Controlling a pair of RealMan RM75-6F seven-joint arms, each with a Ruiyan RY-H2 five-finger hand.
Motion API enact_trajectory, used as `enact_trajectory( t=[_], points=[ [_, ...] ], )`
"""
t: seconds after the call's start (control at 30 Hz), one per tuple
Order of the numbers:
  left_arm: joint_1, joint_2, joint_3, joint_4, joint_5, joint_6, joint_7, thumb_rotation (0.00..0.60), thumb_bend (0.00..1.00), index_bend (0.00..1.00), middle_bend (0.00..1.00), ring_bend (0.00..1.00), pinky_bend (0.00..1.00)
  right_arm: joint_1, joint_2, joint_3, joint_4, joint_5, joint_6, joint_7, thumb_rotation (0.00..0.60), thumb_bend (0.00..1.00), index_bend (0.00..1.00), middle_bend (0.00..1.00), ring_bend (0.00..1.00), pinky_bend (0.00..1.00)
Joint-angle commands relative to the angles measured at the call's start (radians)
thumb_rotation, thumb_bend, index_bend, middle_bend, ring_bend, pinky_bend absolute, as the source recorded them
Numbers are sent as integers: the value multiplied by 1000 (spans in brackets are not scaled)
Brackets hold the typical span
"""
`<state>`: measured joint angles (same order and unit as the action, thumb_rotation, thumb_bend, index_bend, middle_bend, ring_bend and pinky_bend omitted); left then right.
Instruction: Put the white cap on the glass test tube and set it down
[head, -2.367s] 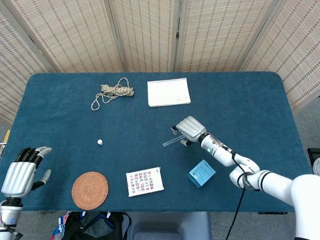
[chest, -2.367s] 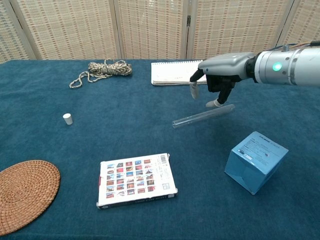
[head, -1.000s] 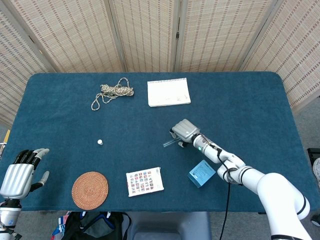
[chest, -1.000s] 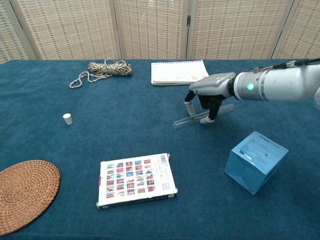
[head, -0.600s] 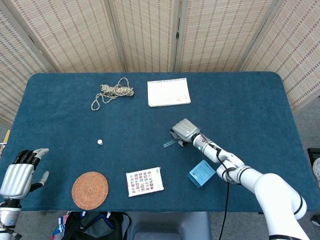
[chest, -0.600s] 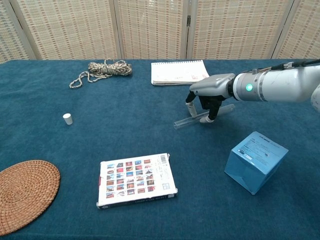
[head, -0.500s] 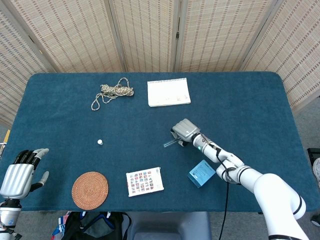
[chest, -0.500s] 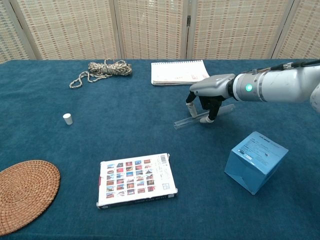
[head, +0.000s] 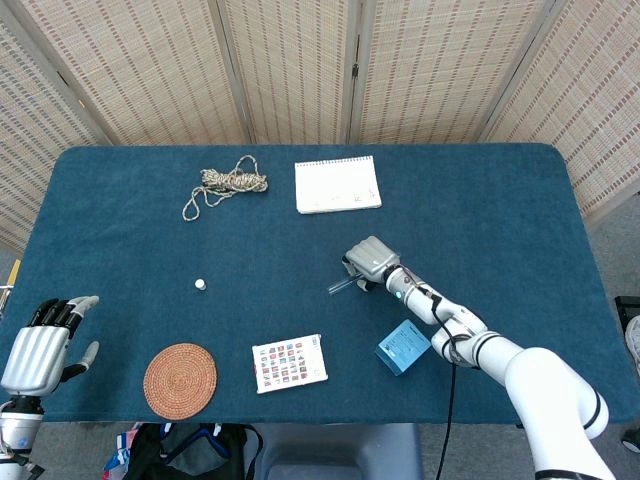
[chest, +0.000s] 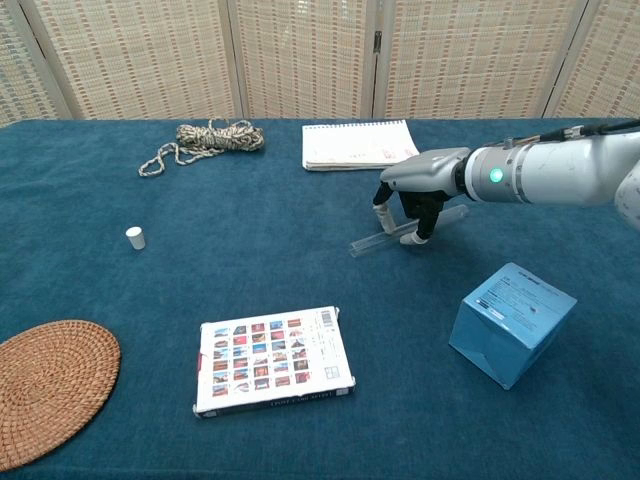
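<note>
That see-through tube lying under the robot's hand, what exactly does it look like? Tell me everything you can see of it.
The clear glass test tube is a long, thin, transparent cylinder with no cap on it. It lies on its side on the blue cloth-covered table, slanting from lower left up to the right, in front of the white spiral notebook. The right hand arches over its middle, fingertips down on either side of it. Whether they already squeeze the glass is hard to tell. Its far end pokes out behind the hand.
</note>
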<state>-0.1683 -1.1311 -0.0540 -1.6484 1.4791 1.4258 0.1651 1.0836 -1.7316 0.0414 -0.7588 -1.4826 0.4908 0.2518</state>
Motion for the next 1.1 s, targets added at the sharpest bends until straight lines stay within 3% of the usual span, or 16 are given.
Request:
enact_trajectory(
  t=[0.03, 0.37, 0.63, 0.77, 0.97, 1.1],
  points=[
    [-12, 9, -6, -2, 5, -12, -1, 600, 340, 174, 229, 196, 148, -5, 15, 5, -12, 3, 16, 6, 600, 417, 652, 1000, 1000, 1000],
    [-165, 75, -94, -33, 25, -143, -76, 600, 340, 227, 235, 243, 150, -78, 179, 54, -179, 31, 181, 4, 600, 438, 818, 1000, 1000, 1000],
    [-340, 70, -166, -10, 38, -297, -159, 600, 340, 312, 395, 409, 278, -187, 363, 101, -408, 88, 346, -56, 600, 439, 856, 1000, 1000, 1000],
    [-419, 42, -180, 18, 44, -370, -169, 600, 340, 340, 521, 513, 414, -240, 445, 109, -506, 113, 405, -96, 600, 439, 859, 1000, 1000, 1000],
    [-542, -3, -168, 81, 45, -526, -166, 600, 340, 328, 779, 749, 806, -309, 547, 103, -618, 145, 450, -147, 600, 439, 859, 1000, 1000, 1000],
    [-599, -38, -151, 130, 26, -613, -150, 600, 340, 322, 884, 863, 922, -344, 588, 94, -668, 157, 466, -172, 600, 438, 859, 1000, 1000, 1000]
  ],
)
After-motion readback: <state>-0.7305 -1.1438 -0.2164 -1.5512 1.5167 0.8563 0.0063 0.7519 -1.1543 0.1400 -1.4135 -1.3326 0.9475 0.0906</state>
